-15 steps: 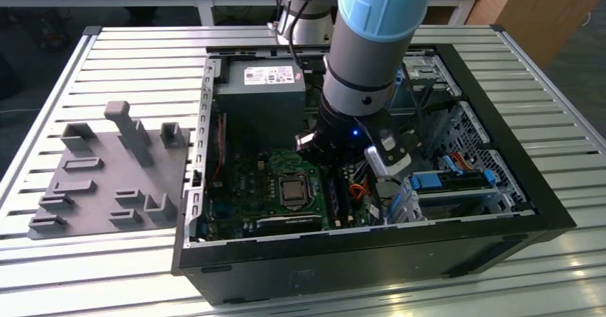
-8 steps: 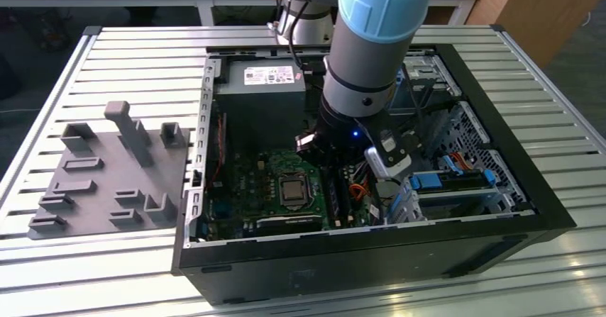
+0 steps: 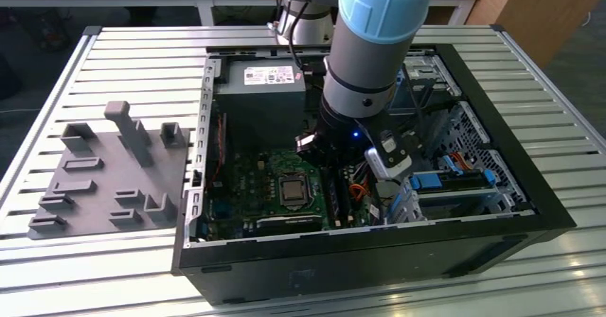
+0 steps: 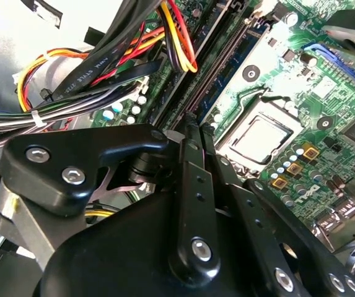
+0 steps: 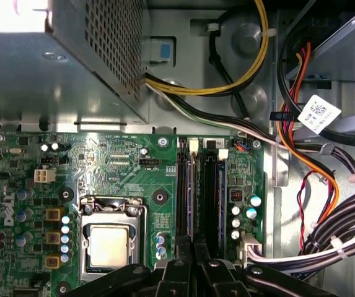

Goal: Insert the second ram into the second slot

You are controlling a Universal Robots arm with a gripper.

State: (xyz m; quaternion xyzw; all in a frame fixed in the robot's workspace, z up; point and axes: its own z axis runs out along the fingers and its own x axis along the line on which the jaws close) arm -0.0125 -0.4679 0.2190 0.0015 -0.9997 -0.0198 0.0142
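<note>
**Step in hand.** The arm (image 3: 370,62) reaches down into the open computer case (image 3: 540,210), which stands on the slatted desk (image 3: 123,54). The work is judged to be at the seating stage: the hand (image 5: 192,244) is low over the row of memory slots (image 5: 184,185), beside the processor socket (image 5: 109,244).

**State of the hand.** In both wrist views the fingers (image 4: 192,161) are drawn close together, with only a narrow gap between them. Whether they pinch the top edge of a board cannot be made out.

**Position of the part.** In the first wrist view a thin dark-blue strip stands on edge in the slot nearer the socket. It is taken to be the second ram (image 5: 219,185). It lies in line with the hand, roughly under it. Whether it is fully latched cannot be told.

**Requirement.** Seating calls for straight downward pressure in line with the slot, kept clear of the cable bundle (image 5: 326,185) nearby.
</note>
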